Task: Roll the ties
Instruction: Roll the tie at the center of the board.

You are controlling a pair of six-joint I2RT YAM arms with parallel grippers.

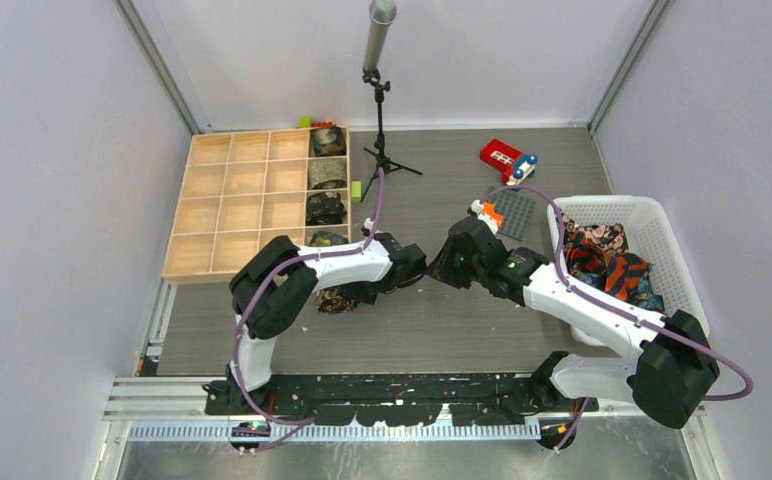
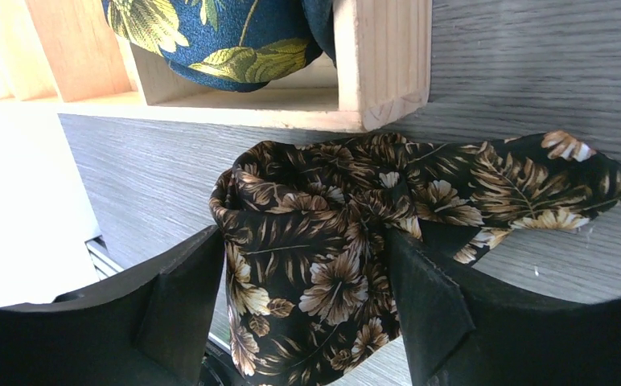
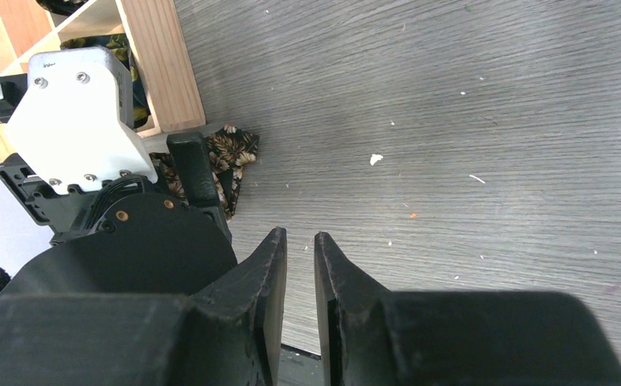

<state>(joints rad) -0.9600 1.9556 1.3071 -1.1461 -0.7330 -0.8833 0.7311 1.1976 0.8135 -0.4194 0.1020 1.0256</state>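
Across the grey wood-grain table (image 1: 442,330), between pale walls (image 1: 52,200), I see the wooden grid tray (image 1: 232,200). Just off its corner the bunched brown floral tie (image 2: 323,241) sits between my left gripper's (image 2: 303,265) wide-spread jaws. My right gripper (image 3: 300,241) shows only a slit and holds nothing.

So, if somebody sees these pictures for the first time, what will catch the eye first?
Probably the brown floral tie, lying bunched on the table just outside the corner of the wooden tray, between the spread fingers of the left end effector. Next, the tray's right column, which holds rolled ties, and the white basket on the right with a heap of loose colourful ties.
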